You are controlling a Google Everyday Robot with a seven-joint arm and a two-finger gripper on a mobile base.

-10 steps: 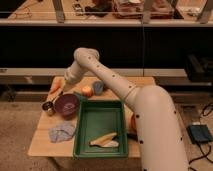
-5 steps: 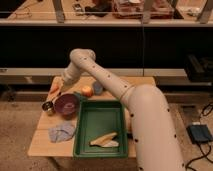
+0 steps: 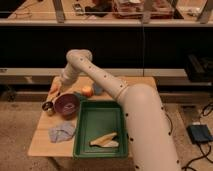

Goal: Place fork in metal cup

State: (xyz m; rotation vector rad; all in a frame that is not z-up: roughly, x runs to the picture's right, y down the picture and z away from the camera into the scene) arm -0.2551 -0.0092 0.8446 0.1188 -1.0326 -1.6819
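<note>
Far left on the wooden table [image 3: 42,142]: metal cup [image 3: 48,106], small, shiny, cylindrical, touching the rim of the purple bowl [image 3: 66,105]. Just above the cup: gripper [image 3: 54,91], low over the table's left edge beside an orange-tan object [image 3: 53,89] of unclear kind. Nearly closed; whether holding anything: cannot tell. Fork not distinguishable anywhere; probably at or in the gripper, long axis unknown. Cup directly below and slightly left of the gripper, so only a short downward move needed, by judgement. Lower: crumpled grey-blue cloth [image 3: 61,132], soft. Centre: orange fruit [image 3: 87,91], round, smooth; dull grey-blue cup [image 3: 98,89]. Right: green plastic tray [image 3: 100,116], rectangular, holding a pale banana-like piece [image 3: 104,140].
</note>
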